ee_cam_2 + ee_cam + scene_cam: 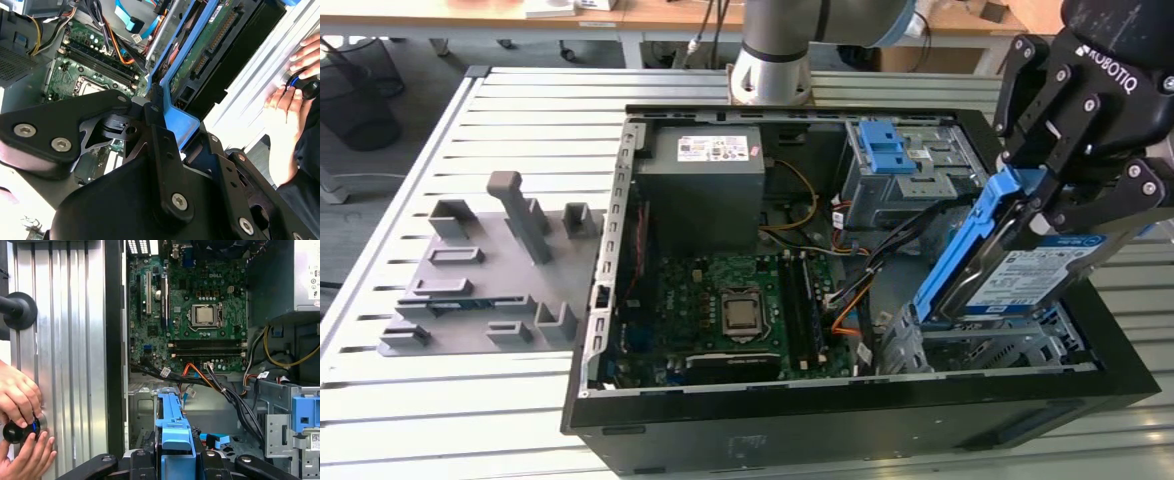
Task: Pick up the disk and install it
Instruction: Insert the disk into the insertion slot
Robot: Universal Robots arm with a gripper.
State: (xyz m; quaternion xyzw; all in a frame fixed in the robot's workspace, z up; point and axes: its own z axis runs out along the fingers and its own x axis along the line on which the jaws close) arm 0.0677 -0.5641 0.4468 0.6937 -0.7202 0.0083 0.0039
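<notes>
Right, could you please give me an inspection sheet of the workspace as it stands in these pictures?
Surface: slatted metal table, carrying the open computer case.
Job's things: the disk, tilted, its lower end near the drive cage; not seated.
Clutter: grey fixture tray beside the case.
Grippers: gripper shut on the disk's upper end.
Cables: loose wire bundles inside the case, near the motherboard.
Surroundings: a person's hand on a black knob; desks behind.
</notes>
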